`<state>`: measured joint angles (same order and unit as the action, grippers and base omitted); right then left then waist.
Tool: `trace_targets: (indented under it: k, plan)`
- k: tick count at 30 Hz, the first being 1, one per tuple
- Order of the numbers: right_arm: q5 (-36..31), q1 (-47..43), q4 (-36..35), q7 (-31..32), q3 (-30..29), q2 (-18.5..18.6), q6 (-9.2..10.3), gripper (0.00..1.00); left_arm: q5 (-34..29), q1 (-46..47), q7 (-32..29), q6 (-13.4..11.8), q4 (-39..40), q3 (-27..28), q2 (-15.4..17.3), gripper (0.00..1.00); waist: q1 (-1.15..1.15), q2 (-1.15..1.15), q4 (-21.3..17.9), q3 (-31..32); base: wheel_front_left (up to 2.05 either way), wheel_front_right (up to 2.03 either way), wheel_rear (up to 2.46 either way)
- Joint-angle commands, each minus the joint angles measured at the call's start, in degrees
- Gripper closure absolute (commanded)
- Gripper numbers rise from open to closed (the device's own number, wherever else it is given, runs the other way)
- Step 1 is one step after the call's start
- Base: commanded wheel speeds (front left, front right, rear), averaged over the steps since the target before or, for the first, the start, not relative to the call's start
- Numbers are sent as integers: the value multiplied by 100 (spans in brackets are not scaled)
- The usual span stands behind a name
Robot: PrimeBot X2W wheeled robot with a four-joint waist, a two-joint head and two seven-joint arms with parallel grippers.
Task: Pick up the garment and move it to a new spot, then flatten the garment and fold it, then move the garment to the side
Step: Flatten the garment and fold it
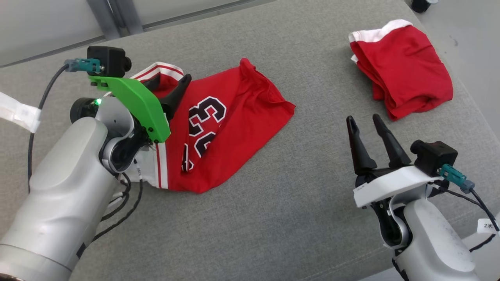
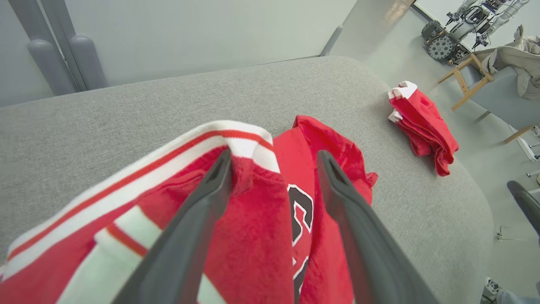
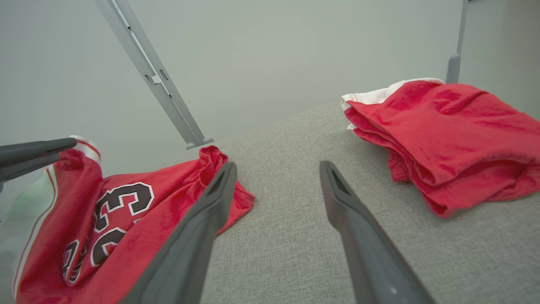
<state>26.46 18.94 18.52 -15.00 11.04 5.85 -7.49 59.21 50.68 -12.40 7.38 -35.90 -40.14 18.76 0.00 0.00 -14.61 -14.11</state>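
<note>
Though two red garments lie on the one grey woven worktop (image 1: 293,203), neither is gripped.
At left, the left gripper (image 1: 171,81) sets its two tapered dark fingers (image 2: 198,219) apart astride the white, red-striped trim of the jersey (image 1: 238,113), a crumpled soft knit with black, white-edged numerals lying left of centre. Right of it, the right gripper (image 1: 363,118) hovers over bare weave, its two fingers likewise spread; farthest right sits the folded garment (image 1: 406,70), white-banded.

Left pincer (image 2: 274,155) and right pincer (image 1: 363,118) gape wide.
</note>
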Motion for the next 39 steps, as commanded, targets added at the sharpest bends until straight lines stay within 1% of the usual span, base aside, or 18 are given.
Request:
trace_targets:
  k: [1, 6, 12, 14, 18, 21, 23, 26, 32, 35, 39]
  plan:
    - [-49, -93, 12, -22, -39, 48, 0, 0, 47, 114, 74, 16, 89, -100, 177, 0, 0, 0, 249, 194, 0, 0, 0]
    - [-74, -276, 3, -20, -166, 158, 0, 0, 215, 1, 254, 17, 489, -483, 665, 0, 0, 0, 573, 464, 0, 0, 0]
    - [-59, -489, 24, -20, -186, 223, 0, 0, 414, -384, 348, 17, 821, -651, 1126, 0, 0, 0, 871, 703, 0, 0, 0]
    - [-45, -538, 18, -20, -189, 244, 0, 0, 494, -565, 285, 17, 876, -716, 1228, 0, 0, 0, 936, 753, 0, 0, 0]
    - [-11, -570, 10, -20, -122, 266, 0, 0, 797, -880, -80, 17, 870, -815, 1434, 0, 0, 0, 966, 758, 0, 0, 0]
    - [5, -504, -8, -21, -67, 266, 0, 0, 1086, -994, -383, 17, 809, -820, 1523, 0, 0, 0, 921, 688, 0, 0, 0]
    - [10, -454, -26, -21, -43, 278, 0, 0, 1149, -960, -444, 17, 750, -805, 1586, 0, 0, 0, 869, 620, 0, 0, 0]
    - [7, -409, -39, -21, -33, 281, 0, 0, 1192, -835, -478, 17, 646, -823, 1616, 0, 0, 0, 786, 502, 0, 0, 0]
    - [2, -252, -70, -21, 30, 232, 0, 0, 1016, -588, -660, 17, 223, -1060, 1651, 0, 0, 0, 547, 222, 0, 0, 0]
    - [-3, -216, -72, -21, -4, 207, 0, 0, 1171, -521, -873, 17, 177, -1182, 1615, 0, 0, 0, 433, 128, 0, 0, 0]
    - [-25, -246, -85, -21, -48, 176, 0, 0, 1354, -491, -979, 17, 270, -1282, 1730, 0, 0, 0, 357, 74, 0, 0, 0]
